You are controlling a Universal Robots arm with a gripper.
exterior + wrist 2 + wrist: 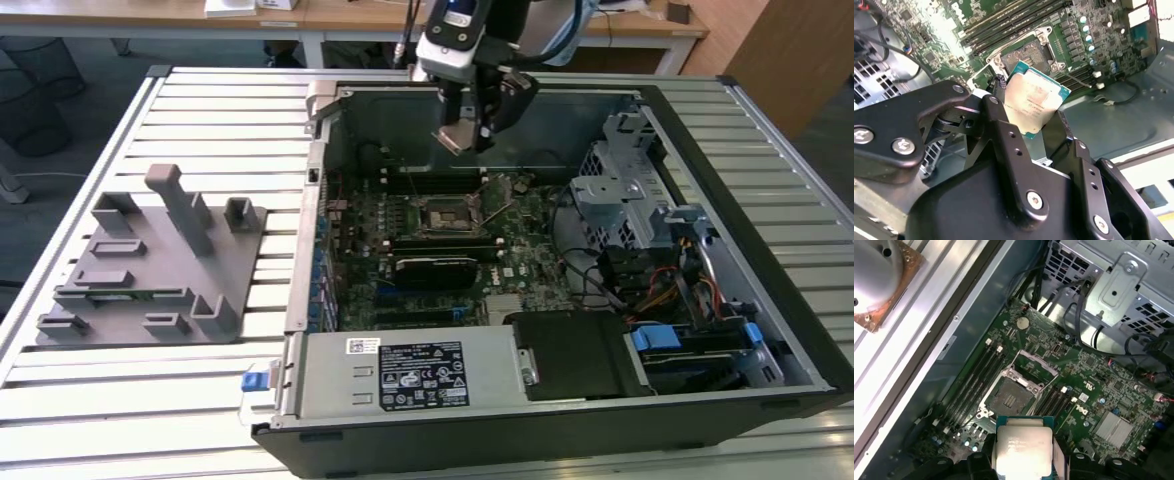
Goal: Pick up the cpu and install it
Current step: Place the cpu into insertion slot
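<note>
Status: pick-up done. The gripper (1030, 106) has its fingers (1004, 132) clamped on opposite edges of the cpu (1040, 95), with the metal lid facing the wrist cameras. The chip sits between the fingers, touching nothing else, in the air inside the open computer case (801, 330).

Install not done. The motherboard socket (1010, 399) lies below and a little ahead of the fingers, apart from the chip, and looks empty. Its retention frame (1038, 365) looks swung up on the side of the socket away from the fingers. Judged about half way: grasp and lift complete, seating left.

Hard to make out:
- The chip's underside faces away.
- In the first wrist view the chip covers the spot where the fingers bite.
- The socket pins and any corner mark are too small to tell.

The grey fixture (147, 265) stands on the worktop (200, 110), well off to one side of the fingers, outside the case.
</note>
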